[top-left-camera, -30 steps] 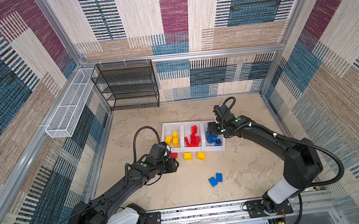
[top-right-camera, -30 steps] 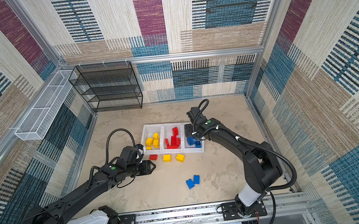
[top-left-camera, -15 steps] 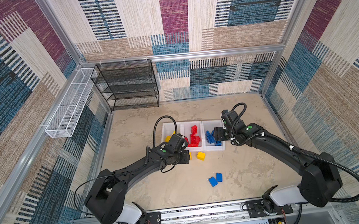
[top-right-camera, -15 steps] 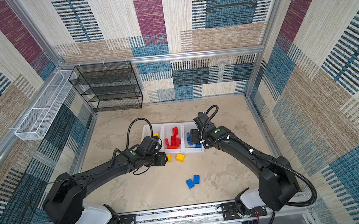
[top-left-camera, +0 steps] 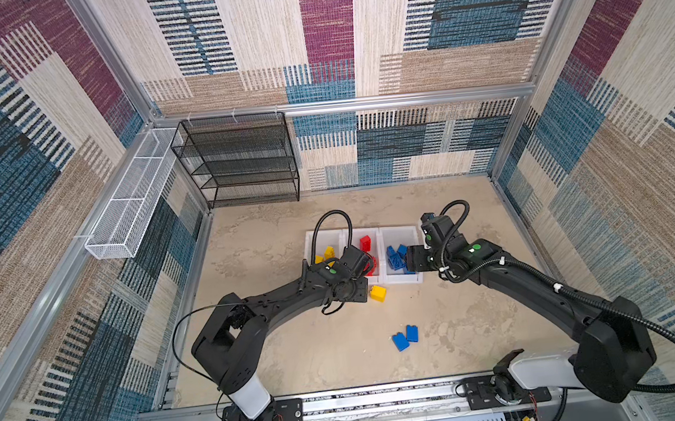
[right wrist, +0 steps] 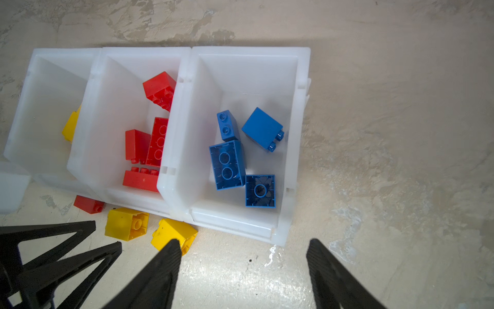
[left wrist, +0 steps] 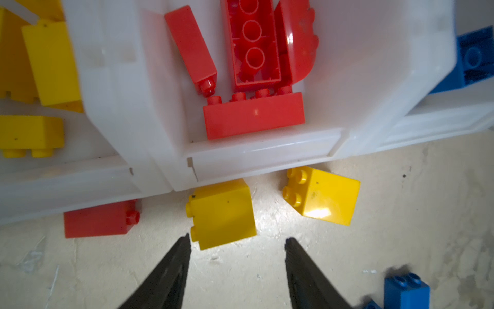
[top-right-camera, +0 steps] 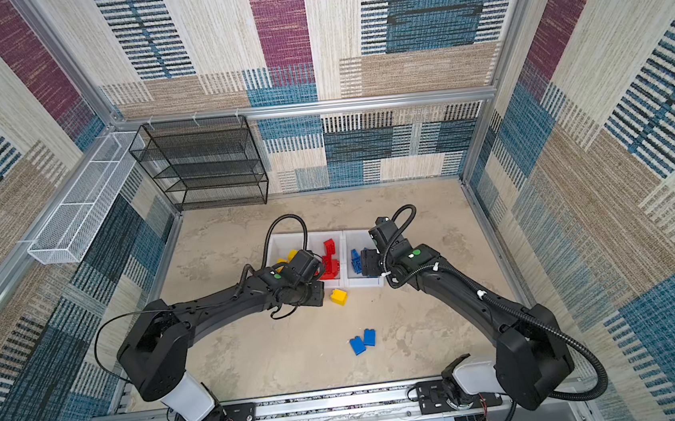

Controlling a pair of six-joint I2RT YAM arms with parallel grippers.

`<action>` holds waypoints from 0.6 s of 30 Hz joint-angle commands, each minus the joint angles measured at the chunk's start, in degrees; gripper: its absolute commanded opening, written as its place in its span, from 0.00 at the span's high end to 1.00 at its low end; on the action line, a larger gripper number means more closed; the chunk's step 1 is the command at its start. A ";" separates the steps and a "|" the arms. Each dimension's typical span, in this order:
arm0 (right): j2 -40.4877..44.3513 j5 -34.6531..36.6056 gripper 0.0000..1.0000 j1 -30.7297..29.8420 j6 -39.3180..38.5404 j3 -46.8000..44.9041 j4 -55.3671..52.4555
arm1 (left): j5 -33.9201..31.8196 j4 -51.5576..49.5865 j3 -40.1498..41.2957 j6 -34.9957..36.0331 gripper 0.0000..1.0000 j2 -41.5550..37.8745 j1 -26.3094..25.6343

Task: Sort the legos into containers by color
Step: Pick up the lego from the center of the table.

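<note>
On the mottled, plaster-like beige bench [top-left-camera: 319,359], three milky-white plastic containers [right wrist: 251,50] joined in a row, with low lips at the front. Sorted among the glossy, studded legos [right wrist: 227,166]: yellow in the bin at the left end, red oblongs and squares in the middle, blue at the right end (some lying hollow side up). Outside, against or just beside the front lips: a red brick [left wrist: 99,222] on its side and two square yellow bricks [left wrist: 222,214], studs pointing sideways. Well apart, toward the near edge, a pair of blue bricks [top-left-camera: 405,337] touching each other. Left claw [left wrist: 237,238]: black tapered fingers apart, gripping nothing, tips just short of the nearer of those yellow ones. Right claw [right wrist: 243,240]: finely ribbed fingers spread wide, empty, poised before the blue bin's front lip.
</note>
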State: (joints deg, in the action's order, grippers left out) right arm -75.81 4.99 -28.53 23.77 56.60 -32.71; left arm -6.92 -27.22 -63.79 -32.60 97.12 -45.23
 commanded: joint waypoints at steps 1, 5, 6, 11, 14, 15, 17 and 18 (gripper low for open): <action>0.57 -0.47 0.23 -0.04 0.54 -0.39 1.58 | -2.46 -1.93 -0.96 -0.36 0.40 1.01 -0.21; 0.86 -0.76 0.23 -0.07 0.10 -0.86 1.60 | -4.11 -3.68 -2.33 -0.21 0.40 2.58 -0.37; 0.90 -0.81 0.23 -0.06 0.03 -0.89 1.62 | -4.11 -3.65 -2.61 0.01 0.40 2.87 -0.32; 0.93 -0.98 0.23 -0.09 -0.04 -1.05 1.71 | -3.48 -3.63 -4.64 0.61 0.41 5.02 -0.47; 1.15 -1.09 0.23 -0.06 0.01 -1.14 1.77 | -3.92 -4.28 -5.49 0.78 0.41 6.35 -0.47; 1.23 -1.00 0.23 -0.11 -0.04 -1.15 1.64 | -4.43 -4.92 -5.94 0.85 0.42 6.79 -0.47; 1.28 -0.92 0.23 -0.04 0.00 -1.31 1.60 | -5.14 -5.77 -6.48 1.05 0.42 7.50 -0.47; 1.37 -0.93 0.23 -0.07 -0.03 -1.44 1.58 | -5.23 -5.81 -6.61 1.14 0.43 7.71 -0.47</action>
State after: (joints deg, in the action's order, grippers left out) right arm -74.89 4.49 -28.53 23.73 55.46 -32.38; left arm -10.37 -31.18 -69.73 -32.36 104.38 -45.76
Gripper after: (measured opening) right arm 0.774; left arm 0.572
